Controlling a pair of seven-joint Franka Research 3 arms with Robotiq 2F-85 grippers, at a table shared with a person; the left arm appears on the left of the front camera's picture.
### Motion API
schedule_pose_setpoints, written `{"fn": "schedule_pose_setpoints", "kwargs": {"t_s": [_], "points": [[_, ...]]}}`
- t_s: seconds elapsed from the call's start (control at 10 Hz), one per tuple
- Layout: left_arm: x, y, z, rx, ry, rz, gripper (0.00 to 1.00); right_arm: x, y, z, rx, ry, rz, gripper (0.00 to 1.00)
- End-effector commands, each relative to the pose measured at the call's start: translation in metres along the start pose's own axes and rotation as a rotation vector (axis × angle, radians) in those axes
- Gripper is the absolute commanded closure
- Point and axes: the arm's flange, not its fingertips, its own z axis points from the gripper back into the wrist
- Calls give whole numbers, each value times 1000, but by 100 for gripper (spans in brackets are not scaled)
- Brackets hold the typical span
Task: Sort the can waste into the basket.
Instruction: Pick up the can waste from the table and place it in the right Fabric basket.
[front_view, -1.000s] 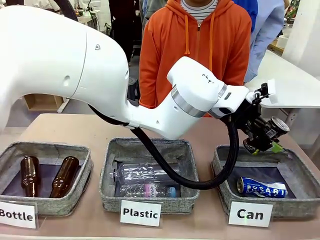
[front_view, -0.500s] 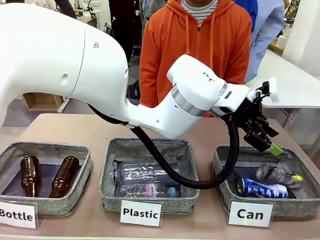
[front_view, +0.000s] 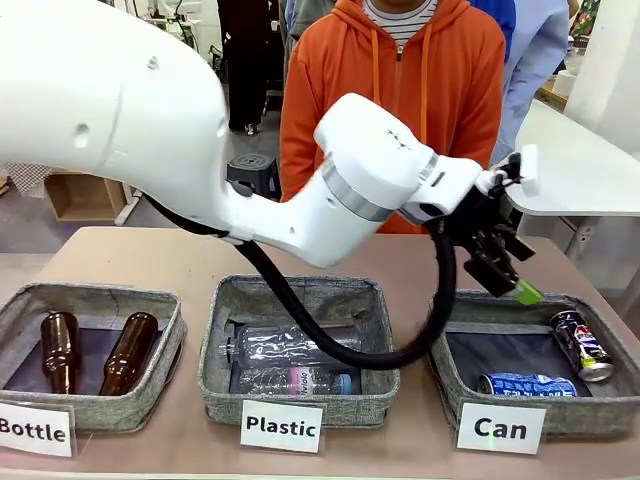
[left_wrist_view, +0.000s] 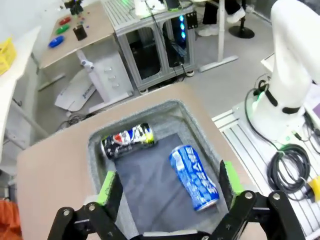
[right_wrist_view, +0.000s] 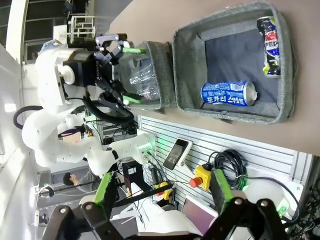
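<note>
Hovering over my right-hand basket (front_view: 600, 405), signed "Can", my left claw (front_view: 500, 275) hangs empty, jaws spread wide. Both cans lie below inside: the blue Pocari can (front_view: 527, 384) crosswise along the near wall, the Pepsi can (front_view: 581, 345) far right. Nothing seems left to fetch.

Pepsi can (front_view: 581, 344), held in the left gripper (front_view: 497, 272) a second ago, now lies in the Can basket (front_view: 600, 413) near its far right wall, beside the crushed blue Pocari can (front_view: 527, 385). Gripper jaws stand apart, empty, raised and shifted slightly left.
</note>
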Motion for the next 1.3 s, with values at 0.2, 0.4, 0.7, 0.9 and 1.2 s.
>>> {"fn": "schedule_pose_setpoints", "kwargs": {"t_s": [0.2,0.4,0.7,0.9,1.2], "points": [[-25,-20,161,146,60,321,0,47,38,-83,88,150,38,0],[-54,-22,257,130,13,460,0,65,61,-151,158,219,76,0],[-140,-42,380,124,-171,681,0,85,95,-239,290,223,150,0],[-196,-60,435,195,-315,924,0,103,104,-281,404,161,220,0],[-288,-121,480,303,-651,1209,0,129,91,-301,438,-64,269,0]]}}
